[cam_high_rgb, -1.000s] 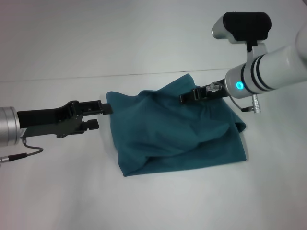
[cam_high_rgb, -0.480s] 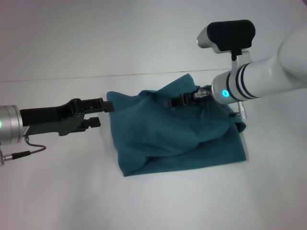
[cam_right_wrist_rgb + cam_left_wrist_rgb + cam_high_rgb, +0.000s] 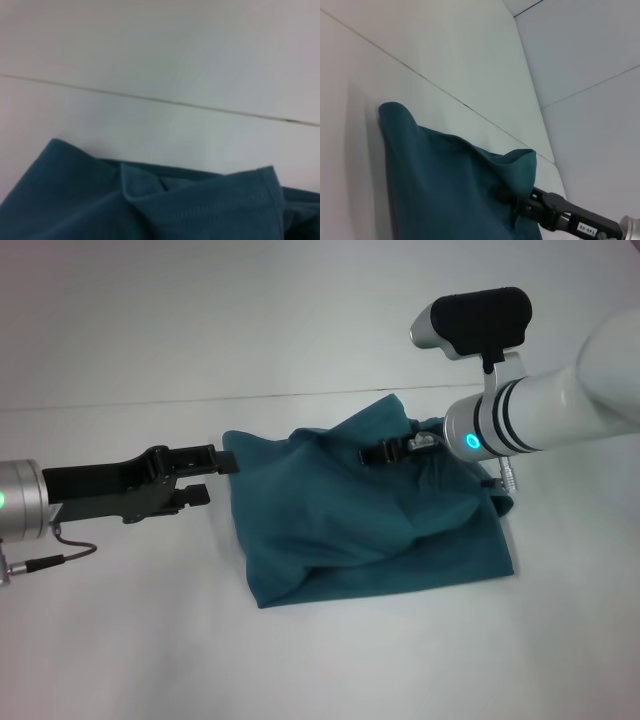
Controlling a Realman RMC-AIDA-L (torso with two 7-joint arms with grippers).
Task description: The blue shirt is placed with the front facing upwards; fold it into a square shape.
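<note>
The scene was brightly and evenly lit, with a cool, slightly greenish-white cast over the pale bench (image 3: pixel 120 640). Shadows were soft and faint: a thin grey one lay along the near edge of the blue shirt (image 3: pixel 370 520), another under the left hand (image 3: pixel 205 478). A small cyan ring glowed on the right arm (image 3: pixel 471 441). The right wrist view was blurred throughout; the head view stayed fairly sharp.

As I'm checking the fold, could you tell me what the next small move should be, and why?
Probably the right gripper should draw the raised fabric toward the near edge and lay it flat: the blue shirt bunches at the far side. The left gripper sits open beside the shirt's left edge.
</note>
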